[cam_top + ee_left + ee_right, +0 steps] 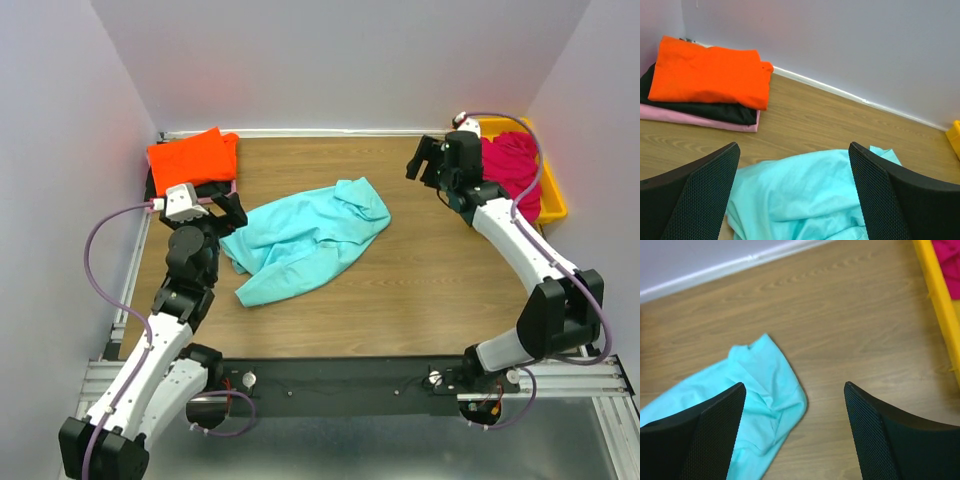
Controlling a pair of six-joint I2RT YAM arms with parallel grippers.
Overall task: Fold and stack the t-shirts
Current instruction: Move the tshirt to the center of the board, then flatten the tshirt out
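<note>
A crumpled turquoise t-shirt (305, 240) lies loose in the middle of the table; it also shows in the left wrist view (800, 195) and in the right wrist view (747, 400). A folded stack sits at the back left: orange-red t-shirt (710, 72) on top, black t-shirt (700, 110) under it, pale pink t-shirt (695, 120) at the bottom. A magenta t-shirt (512, 165) lies in the yellow tray. My left gripper (228, 208) is open and empty, raised high near the turquoise shirt's left edge. My right gripper (425, 160) is open and empty, raised to the right of the shirt.
The yellow plastic tray (552, 190) stands at the back right, its rim showing in the right wrist view (940, 305). Pale walls close the table on three sides. Bare wood shows between the turquoise shirt and the tray (440, 260).
</note>
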